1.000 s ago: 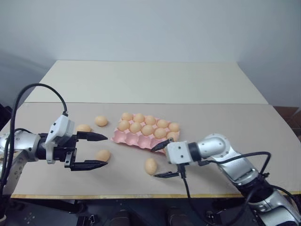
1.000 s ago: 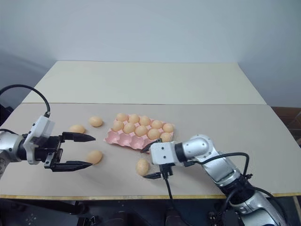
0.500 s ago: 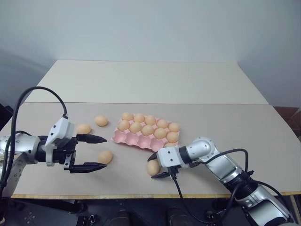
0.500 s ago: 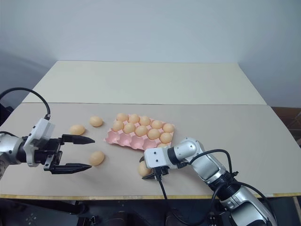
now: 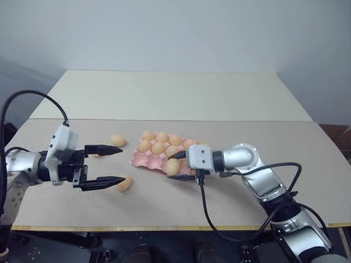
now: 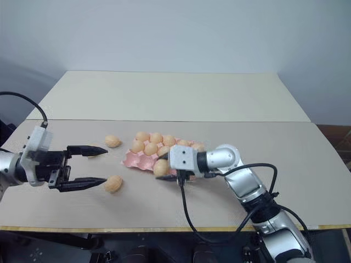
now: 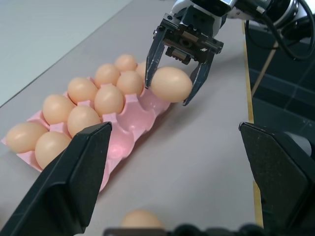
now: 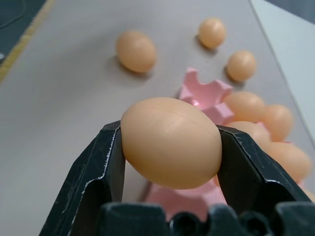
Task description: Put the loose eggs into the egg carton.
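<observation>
Nearest us, our left gripper (image 5: 112,165) hangs spread wide beside a loose egg (image 5: 124,183) on the desk (image 5: 247,137). Our right gripper (image 5: 176,166), empty and open a second ago, now clamps an egg (image 5: 172,166) and has lifted it off the desk to the near edge of the pink egg carton (image 5: 143,159). Farther off, another egg (image 5: 117,140) lies loose.

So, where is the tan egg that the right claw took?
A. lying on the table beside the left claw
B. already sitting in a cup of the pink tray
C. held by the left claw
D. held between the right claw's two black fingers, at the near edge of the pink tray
D: the smooth tan oval egg sits clamped in the right claw, off the table, at the near edge of the pink moulded egg carton.
</observation>
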Robot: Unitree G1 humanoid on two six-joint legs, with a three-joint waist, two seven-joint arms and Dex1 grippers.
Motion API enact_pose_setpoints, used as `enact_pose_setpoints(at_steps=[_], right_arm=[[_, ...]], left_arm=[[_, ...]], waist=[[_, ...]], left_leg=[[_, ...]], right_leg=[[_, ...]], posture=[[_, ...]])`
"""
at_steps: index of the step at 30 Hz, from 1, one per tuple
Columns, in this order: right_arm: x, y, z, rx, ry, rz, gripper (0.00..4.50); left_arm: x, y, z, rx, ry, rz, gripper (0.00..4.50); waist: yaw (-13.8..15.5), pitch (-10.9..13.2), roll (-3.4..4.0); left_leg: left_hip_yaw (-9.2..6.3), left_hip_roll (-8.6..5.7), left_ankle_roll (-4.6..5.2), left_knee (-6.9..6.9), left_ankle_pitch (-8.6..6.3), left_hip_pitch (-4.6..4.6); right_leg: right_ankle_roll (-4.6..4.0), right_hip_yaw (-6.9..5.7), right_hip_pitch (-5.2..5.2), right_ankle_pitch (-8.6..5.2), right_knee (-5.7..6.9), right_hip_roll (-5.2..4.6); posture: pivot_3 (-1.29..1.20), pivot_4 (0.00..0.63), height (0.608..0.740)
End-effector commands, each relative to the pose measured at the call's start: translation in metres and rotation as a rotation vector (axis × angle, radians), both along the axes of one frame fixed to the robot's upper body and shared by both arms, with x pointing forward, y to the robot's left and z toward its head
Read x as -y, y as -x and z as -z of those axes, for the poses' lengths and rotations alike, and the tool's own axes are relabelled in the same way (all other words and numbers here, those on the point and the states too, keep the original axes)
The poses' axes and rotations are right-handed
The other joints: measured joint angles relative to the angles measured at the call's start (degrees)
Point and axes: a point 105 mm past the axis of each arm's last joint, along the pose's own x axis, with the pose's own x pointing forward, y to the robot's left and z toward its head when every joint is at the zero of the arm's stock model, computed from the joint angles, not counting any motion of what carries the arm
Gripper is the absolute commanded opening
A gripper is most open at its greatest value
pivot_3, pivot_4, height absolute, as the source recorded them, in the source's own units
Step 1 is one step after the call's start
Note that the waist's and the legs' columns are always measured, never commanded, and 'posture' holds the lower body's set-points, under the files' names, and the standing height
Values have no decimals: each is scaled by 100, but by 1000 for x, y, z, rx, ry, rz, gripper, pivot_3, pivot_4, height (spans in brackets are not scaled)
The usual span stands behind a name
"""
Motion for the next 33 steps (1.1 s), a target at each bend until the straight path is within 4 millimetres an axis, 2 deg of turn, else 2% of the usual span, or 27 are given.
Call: enact_pose_setpoints(at_steps=[1,3,9,15,20,28,30,33], right_arm=[[11,-13,-1,44,9,82,2586],[11,-12,-1,25,11,79,2586],[15,-8,-5,9,5,80,4439],[41,14,-28,-18,-48,38,4476],[82,36,-43,-89,-68,52,4476],[136,62,-75,-190,-102,115,4476],[143,63,-78,-203,-114,137,4476],[145,61,-79,-194,-115,153,4476]], left_arm=[[5,1,-10,44,12,8,4500],[5,1,-9,44,4,11,4500],[2,-1,-10,50,-5,1,4500],[-6,2,-10,41,-9,-43,4500],[-24,5,-6,27,-57,-101,4500],[-45,12,2,3,-115,-163,4500],[-50,14,5,-7,-129,-173,4500],[-52,14,7,-11,-136,-178,4500]], waist=[[-6,0,0],[-7,0,0],[-24,0,0],[5,0,0],[12,1,-1],[-16,1,-2],[-18,2,-2],[-14,2,-2]], left_leg=[[0,0,0,0,0,-2],[0,-1,0,0,0,-2],[0,0,0,0,0,0],[-1,0,0,0,0,-6],[-1,0,0,-1,0,-1],[3,0,1,-6,0,1],[3,1,1,-6,0,3],[4,1,1,-6,0,10]], right_leg=[[0,0,-2,0,0,0],[-1,1,-4,1,0,0],[-2,2,-4,1,3,1],[-1,-1,-3,0,-5,-1],[-1,-1,1,0,-4,-1],[0,2,2,-1,-10,-1],[-1,3,3,0,-10,-1],[-2,3,8,-1,-9,0]], posture=[[0,150,740],[0,150,740],[0,150,740],[0,150,740],[0,150,740],[0,150,740],[0,150,740],[0,150,740]])
